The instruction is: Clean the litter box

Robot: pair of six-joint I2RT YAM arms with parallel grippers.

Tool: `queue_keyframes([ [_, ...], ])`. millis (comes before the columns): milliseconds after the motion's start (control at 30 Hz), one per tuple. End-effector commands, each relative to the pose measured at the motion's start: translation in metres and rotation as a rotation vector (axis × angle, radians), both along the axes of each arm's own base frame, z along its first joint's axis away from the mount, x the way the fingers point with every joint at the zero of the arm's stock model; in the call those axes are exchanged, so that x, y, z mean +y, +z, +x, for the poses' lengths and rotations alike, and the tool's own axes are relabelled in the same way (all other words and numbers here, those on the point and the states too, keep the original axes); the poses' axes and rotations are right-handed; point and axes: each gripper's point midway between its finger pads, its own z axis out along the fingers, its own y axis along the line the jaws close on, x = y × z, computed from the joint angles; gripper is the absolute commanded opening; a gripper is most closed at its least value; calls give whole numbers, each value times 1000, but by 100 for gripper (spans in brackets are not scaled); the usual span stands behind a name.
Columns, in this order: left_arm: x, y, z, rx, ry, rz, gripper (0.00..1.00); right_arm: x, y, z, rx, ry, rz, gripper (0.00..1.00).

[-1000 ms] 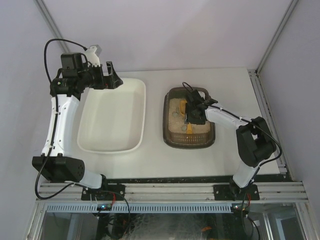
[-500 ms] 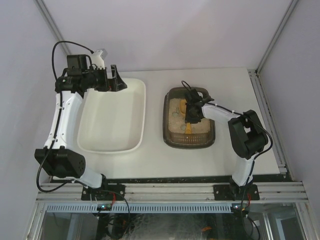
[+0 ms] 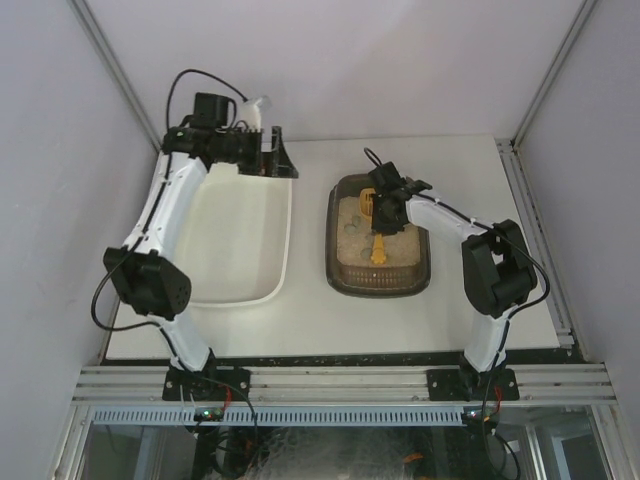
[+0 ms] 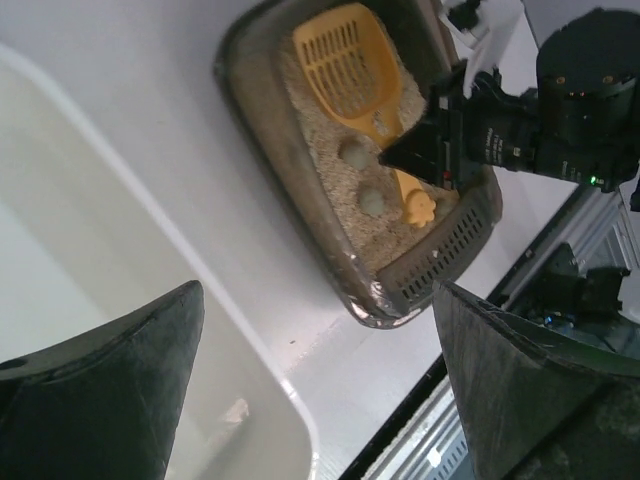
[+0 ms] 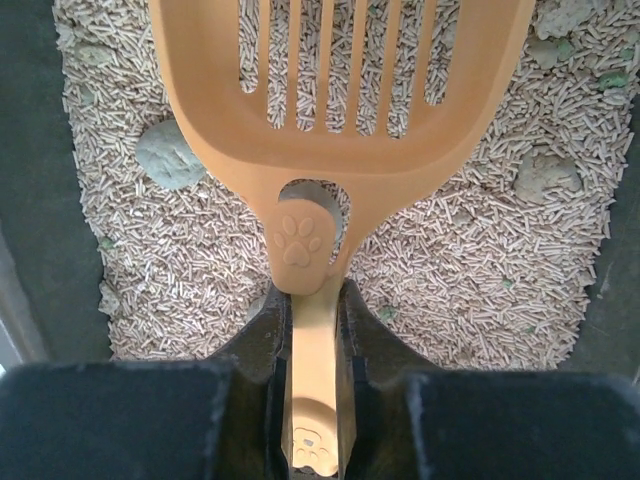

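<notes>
The litter box (image 3: pixel 340 262) is a dark tray of pale pellet litter (image 5: pixel 480 290) on the right half of the table. An orange slotted scoop (image 5: pixel 340 100) lies in it, head toward the far end. My right gripper (image 5: pixel 315 300) is shut on the scoop's handle (image 3: pixel 378 250), with both black fingers (image 5: pixel 268 335) pressed against its sides. Grey-green clumps (image 5: pixel 170 153) (image 5: pixel 545 178) sit in the litter beside the scoop. My left gripper (image 3: pixel 272 155) hangs open and empty over the far right corner of the white tub (image 3: pixel 230 260). The litter box (image 4: pixel 290 170) also shows in the left wrist view.
The white tub (image 4: pixel 60 230) lies left of the litter box, with a strip of bare table between them. An aluminium rail (image 3: pixel 340 380) runs along the near edge. Enclosure walls and corner posts (image 3: pixel 545 90) close in the back and sides.
My right gripper has shut on the scoop handle and shifted slightly toward the far end. My left arm has swung right, from the middle of the tub's far edge to its far right corner, still open.
</notes>
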Motion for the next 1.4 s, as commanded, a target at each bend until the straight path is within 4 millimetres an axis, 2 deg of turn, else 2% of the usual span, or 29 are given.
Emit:
queue_keyframes([
  [0, -46, -2, -2, 31, -84, -48, 100, -4, 27, -3, -16, 53, -29, 0],
  [167, -81, -29, 5, 58, -116, 4, 100, -7, 41, -16, -6, 81, -38, 0],
  [367, -99, -58, 17, 112, -53, 36, 100, 8, 70, -31, -49, 143, 16, 0],
  [600, -114, -63, 29, 128, -28, -35, 100, 35, 98, -43, -105, 213, 113, 0],
  [767, -127, -69, 25, 125, -52, -17, 100, 41, 112, -46, -137, 229, 112, 0],
  [967, -142, -79, 20, 133, -84, 6, 100, 46, 122, -49, -156, 237, 145, 0],
  [1300, -149, -82, 29, 131, -88, 8, 100, 63, 138, -58, -175, 291, 194, 0],
  [1367, -152, -79, 26, 136, -105, -11, 95, 65, 138, -59, -174, 296, 194, 0],
])
